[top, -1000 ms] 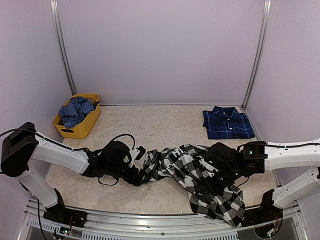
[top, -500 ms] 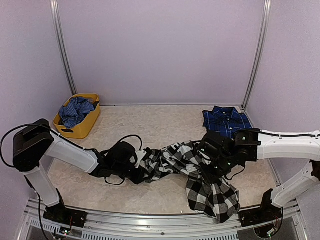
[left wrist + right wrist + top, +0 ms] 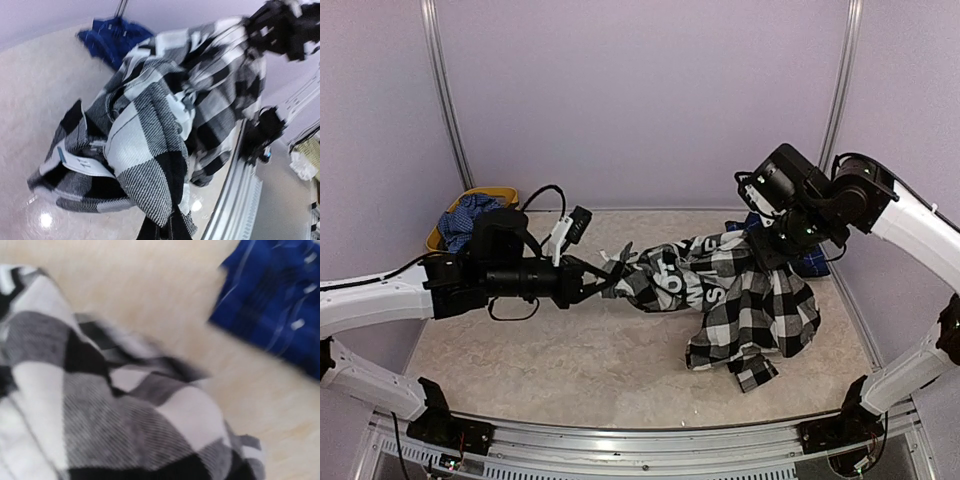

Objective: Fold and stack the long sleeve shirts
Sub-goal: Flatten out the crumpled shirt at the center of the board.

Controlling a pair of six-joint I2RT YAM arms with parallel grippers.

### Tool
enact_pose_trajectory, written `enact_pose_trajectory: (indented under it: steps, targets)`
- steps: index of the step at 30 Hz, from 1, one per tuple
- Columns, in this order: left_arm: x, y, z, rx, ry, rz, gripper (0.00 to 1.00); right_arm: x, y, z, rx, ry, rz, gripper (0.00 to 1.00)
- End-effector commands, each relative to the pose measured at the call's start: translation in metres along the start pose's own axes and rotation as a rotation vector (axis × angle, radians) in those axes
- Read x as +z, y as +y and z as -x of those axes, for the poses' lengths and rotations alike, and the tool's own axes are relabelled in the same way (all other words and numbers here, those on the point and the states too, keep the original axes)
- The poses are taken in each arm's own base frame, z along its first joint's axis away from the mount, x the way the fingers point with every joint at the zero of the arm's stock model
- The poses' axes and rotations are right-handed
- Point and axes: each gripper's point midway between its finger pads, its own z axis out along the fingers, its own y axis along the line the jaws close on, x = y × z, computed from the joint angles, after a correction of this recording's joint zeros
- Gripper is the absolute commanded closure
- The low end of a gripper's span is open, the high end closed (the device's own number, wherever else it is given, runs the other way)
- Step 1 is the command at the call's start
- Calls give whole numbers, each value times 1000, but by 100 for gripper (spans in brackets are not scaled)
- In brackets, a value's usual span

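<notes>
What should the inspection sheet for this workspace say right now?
Surface: pale mottled table.
Job's things: check shirt lifted and strung between both arms, lower end hanging near the table; navy plaid shirt lying flat at far right.
Clutter: yellow basket at far left holding blue cloth.
Grippers: left pincer shut on the check shirt; right pincer shut on it too.
Cables: black cable looping above the left arm.
Surroundings: lilac walls, metal corner posts, metal rail along the table's front edge.
</notes>
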Motion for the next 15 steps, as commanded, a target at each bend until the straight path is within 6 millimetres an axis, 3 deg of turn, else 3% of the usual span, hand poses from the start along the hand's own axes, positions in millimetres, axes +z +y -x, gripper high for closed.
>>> enact_pose_trajectory:
  steps: [1,4,8,11,15]
  targets:
    - [-74,-40,82,-10,-186,-15,100,-26,-37,17,-90,-6,-138,89]
    - [-110,-50,114,-11,-260,22,100,-43,-45,36,-92,-66,-135,83]
    - [-127,-41,132,-18,-297,106,100,-44,-56,56,-97,-134,-146,70]
    - [-127,-21,140,-59,-309,149,100,-16,-82,59,-85,-110,-206,63]
    - [-107,11,143,-125,-296,184,100,45,-131,59,-11,-47,-294,57]
